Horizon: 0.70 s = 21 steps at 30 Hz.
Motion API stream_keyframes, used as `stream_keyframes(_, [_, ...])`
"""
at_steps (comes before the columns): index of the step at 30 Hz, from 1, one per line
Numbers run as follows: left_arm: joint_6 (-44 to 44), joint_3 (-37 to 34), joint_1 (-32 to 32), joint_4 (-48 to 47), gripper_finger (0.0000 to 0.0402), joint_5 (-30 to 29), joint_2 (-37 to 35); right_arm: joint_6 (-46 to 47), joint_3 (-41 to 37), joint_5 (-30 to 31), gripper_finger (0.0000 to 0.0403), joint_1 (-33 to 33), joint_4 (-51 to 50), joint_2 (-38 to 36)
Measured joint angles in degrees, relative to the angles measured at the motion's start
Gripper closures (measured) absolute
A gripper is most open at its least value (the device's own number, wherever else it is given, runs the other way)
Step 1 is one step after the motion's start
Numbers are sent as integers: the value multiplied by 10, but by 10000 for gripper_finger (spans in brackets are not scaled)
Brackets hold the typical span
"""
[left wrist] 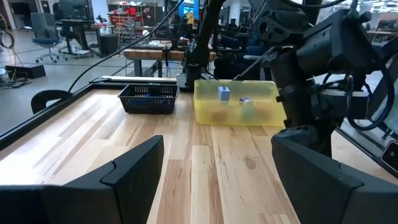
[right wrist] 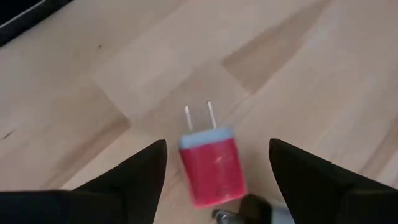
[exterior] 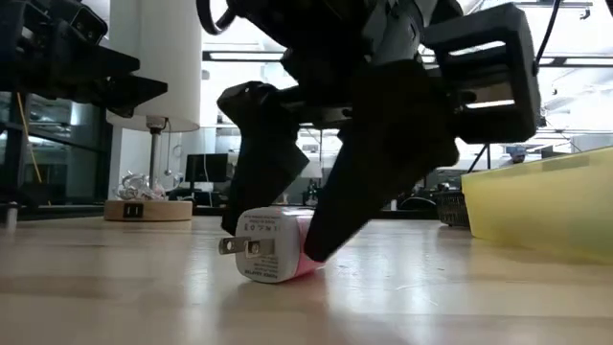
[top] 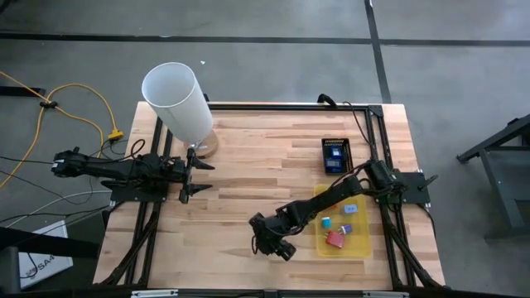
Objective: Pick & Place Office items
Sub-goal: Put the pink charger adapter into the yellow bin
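A small red charger block (right wrist: 211, 165) with a white face and two metal prongs (exterior: 273, 247) lies on its side on the wooden table. My right gripper (right wrist: 217, 144) is open low over it, one finger on each side with a gap to each; in the high view my right gripper (top: 273, 240) hides the block. Several small pieces, white (top: 351, 209), cyan (top: 328, 222), blue (top: 346, 228) and red (top: 334, 239), lie in the yellow tray (top: 319, 240). My left gripper (top: 199, 176) is open and empty at the table's left, by the white cylinder.
The tall white cylinder (top: 178, 99) stands on a round wooden base (exterior: 148, 209) at the far left. A black basket (top: 335, 155) sits at the far right, behind the yellow tray (left wrist: 236, 102). Bare wood lies across the table's middle and near edge.
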Motion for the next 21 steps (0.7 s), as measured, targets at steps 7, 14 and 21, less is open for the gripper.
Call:
stream_keyframes(7, [0, 0, 0, 1, 109, 0, 0, 0, 1, -6, 133, 2, -6, 8])
stream_keyframes(14, [0, 0, 0, 3, 109, 0, 0, 1, 1, -5, 133, 2, -16, 7])
stream_keyframes(21, [0, 0, 0, 4, 109, 0, 0, 1, 1, -1, 136, 2, -22, 7])
